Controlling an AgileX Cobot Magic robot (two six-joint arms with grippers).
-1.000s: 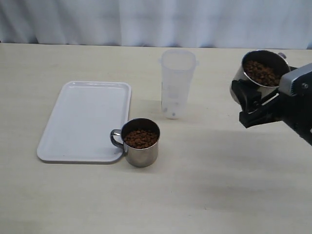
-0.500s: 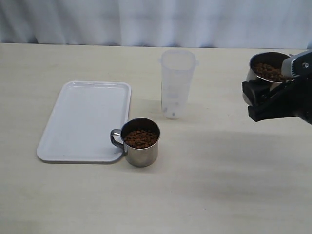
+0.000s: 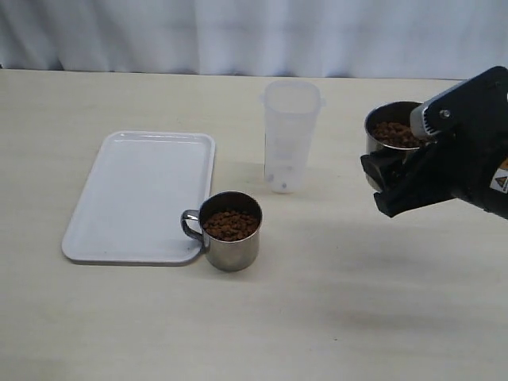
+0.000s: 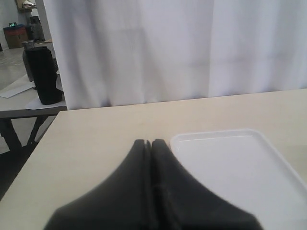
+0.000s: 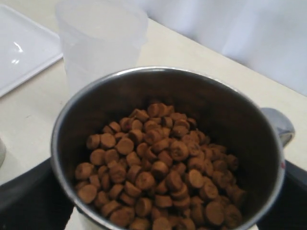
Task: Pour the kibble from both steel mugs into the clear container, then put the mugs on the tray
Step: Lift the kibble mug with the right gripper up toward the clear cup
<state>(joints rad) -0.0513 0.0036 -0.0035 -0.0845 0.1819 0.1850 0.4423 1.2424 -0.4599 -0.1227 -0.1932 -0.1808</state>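
One steel mug [image 3: 230, 238] full of kibble [image 3: 229, 225] stands on the table at the near right corner of the white tray [image 3: 135, 194]. The clear container [image 3: 290, 135] stands upright behind it. My right gripper [image 3: 390, 165] is shut on the other steel mug [image 5: 163, 91] and holds it upright in the air, right of the container and apart from it. That mug is also full of kibble [image 5: 158, 172], and the container [image 5: 98, 40] shows just beyond its rim. My left gripper [image 4: 151, 142] is shut on nothing beside the tray [image 4: 235, 165]; the exterior view does not show it.
White curtains hang behind the pale table [image 3: 357, 302]. In the left wrist view a dark object [image 4: 43, 74] stands on another table beyond this table's edge.
My right gripper has carried its mug left and slightly down, closer to the container, and the mug has gone from tilted to level. The mug on the table, the container and the tray have not moved.
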